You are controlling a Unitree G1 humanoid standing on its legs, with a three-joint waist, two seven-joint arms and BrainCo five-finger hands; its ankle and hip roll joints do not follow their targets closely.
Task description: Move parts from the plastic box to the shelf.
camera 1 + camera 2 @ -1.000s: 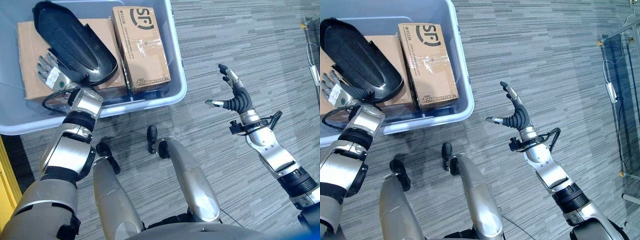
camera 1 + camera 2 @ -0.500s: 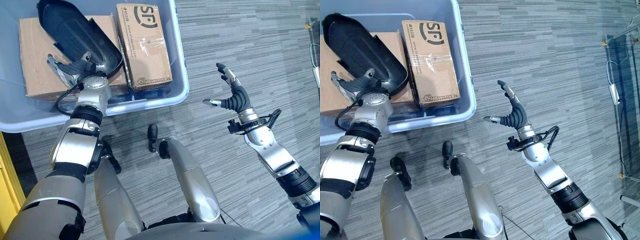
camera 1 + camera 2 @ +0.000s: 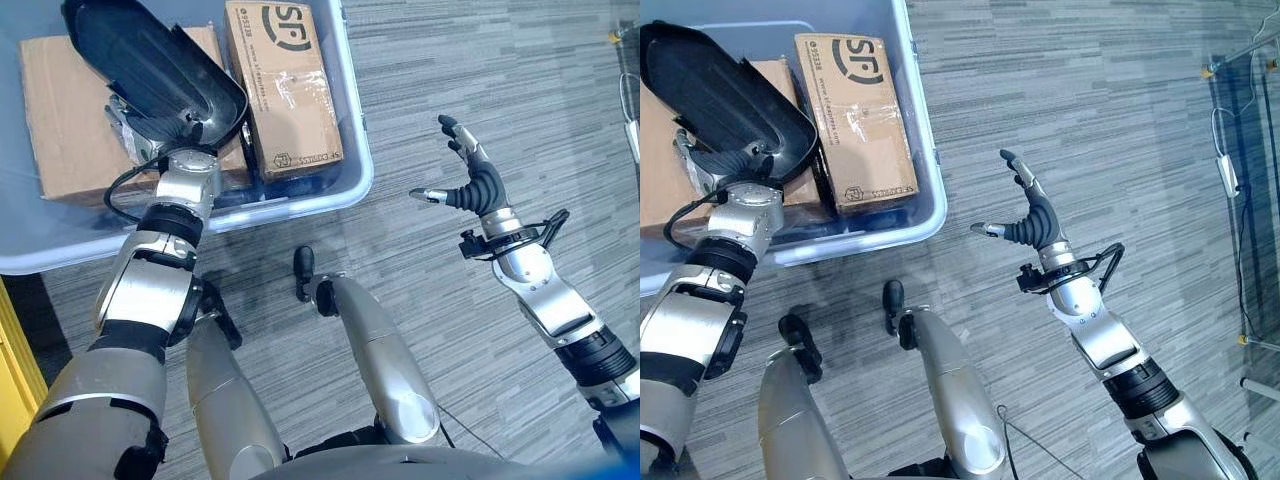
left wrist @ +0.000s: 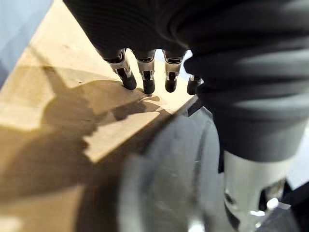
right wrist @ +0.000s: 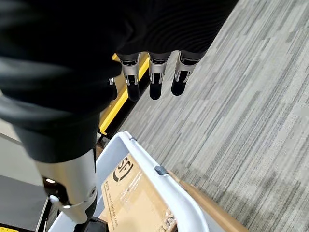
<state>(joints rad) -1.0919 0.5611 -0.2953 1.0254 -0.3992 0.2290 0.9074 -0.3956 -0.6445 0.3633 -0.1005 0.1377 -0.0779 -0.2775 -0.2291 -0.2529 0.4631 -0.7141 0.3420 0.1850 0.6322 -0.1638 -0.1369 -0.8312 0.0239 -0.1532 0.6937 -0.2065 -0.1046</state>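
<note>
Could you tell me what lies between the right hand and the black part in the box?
In the eye views: the narrow cardboard box, the plastic box's wall, then bare floor.

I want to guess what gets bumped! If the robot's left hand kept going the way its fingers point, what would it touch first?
Probably the flat cardboard box. The left hand reaches over the black part's edge, its fingertips already close above the cardboard, though depth is hard to judge.
</note>
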